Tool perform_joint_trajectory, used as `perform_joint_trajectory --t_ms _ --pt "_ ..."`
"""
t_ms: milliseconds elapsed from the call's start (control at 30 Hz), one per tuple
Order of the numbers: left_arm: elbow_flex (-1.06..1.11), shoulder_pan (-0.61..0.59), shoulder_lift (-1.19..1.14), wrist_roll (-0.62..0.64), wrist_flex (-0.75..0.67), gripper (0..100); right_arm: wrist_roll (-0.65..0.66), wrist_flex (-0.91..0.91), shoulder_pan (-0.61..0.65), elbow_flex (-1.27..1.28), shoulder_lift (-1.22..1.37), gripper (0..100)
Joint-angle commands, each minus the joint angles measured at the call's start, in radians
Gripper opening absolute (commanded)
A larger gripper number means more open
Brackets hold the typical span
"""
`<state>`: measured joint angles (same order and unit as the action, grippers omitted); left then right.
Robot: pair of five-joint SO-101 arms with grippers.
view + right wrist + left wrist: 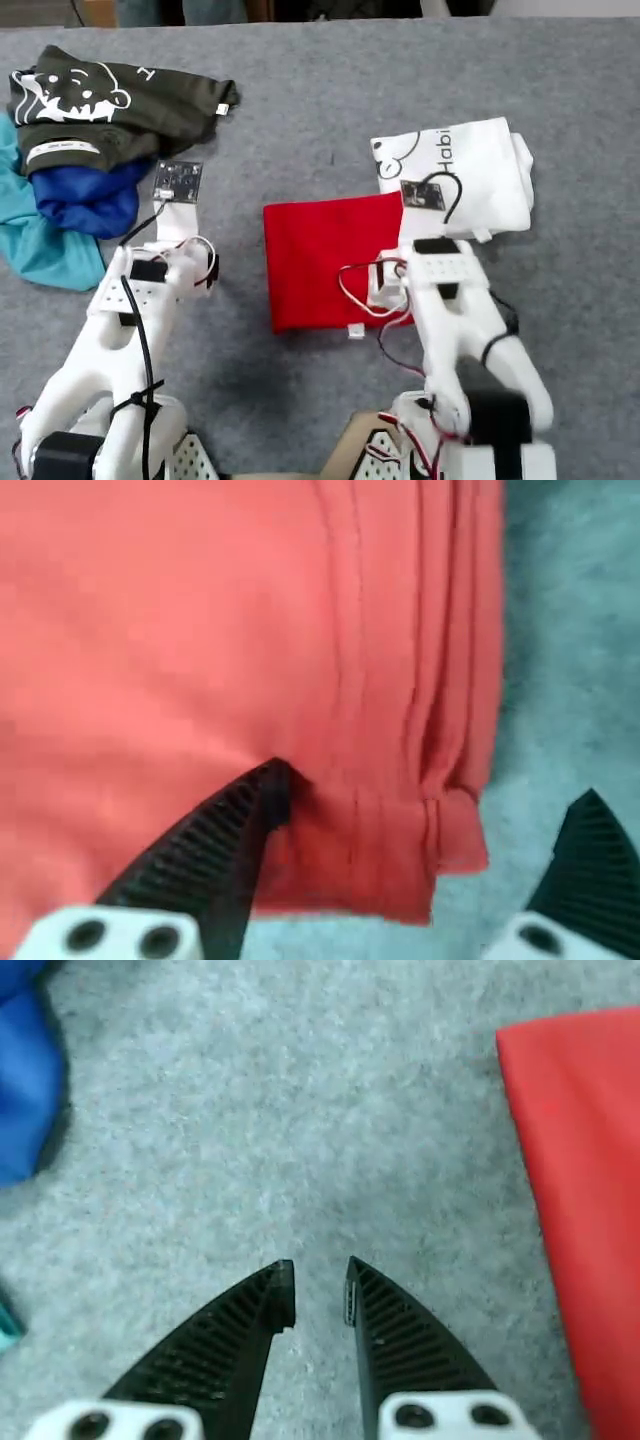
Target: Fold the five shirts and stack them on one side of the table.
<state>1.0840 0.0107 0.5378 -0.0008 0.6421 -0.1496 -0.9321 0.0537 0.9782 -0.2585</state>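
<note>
Red shirt [330,262] btwn white shirt [470,175] & unfolded pile [95,140].

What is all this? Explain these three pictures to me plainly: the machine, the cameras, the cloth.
Two small white robot arms sit side by side at a grey table. The high view looks down on both. Each other picture comes from a camera on one arm's wrist, looking along its black pincer. The left gripper hangs over bare table, fingers slightly apart, holding nothing. The right gripper is open wide across a corner of the folded red shirt, gripping nothing. A folded white shirt lies next to it. Far left is an unfolded heap: dark green shirt, blue shirt, teal shirt.
</note>
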Motion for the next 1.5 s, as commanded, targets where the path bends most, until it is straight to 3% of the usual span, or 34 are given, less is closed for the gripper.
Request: perform_joint_trajectory --t_ms 0,100,233,300,800,1133,1467 --pt "0.012 -0.002 0.031 -0.002 -0.02 11 -0.009 0.103 0.005 -0.013 0.122 40.7" --pt "0.03 -0.004 0.031 0.0 -0.021 11 -0.003 0.123 0.009 -0.03 0.182 30.2" --pt "0.044 -0.007 0.031 0.0 -0.021 11 0.0 0.087 0.009 -0.079 0.208 8.1" --pt "0.047 -0.008 0.031 0.0 -0.021 11 0.015 0.06 0.009 -0.099 0.203 3.5" --pt "0.085 -0.012 0.029 0.0 -0.068 11 0.121 -0.325 0.011 -0.475 -0.012 1.3" --pt "0.085 -0.012 0.029 0.0 -0.069 11 0.238 -0.374 0.074 -0.852 0.084 1.3" --pt "0.085 -0.012 0.029 0.0 -0.068 11 0.459 -0.388 -0.172 -1.412 0.486 1.4"
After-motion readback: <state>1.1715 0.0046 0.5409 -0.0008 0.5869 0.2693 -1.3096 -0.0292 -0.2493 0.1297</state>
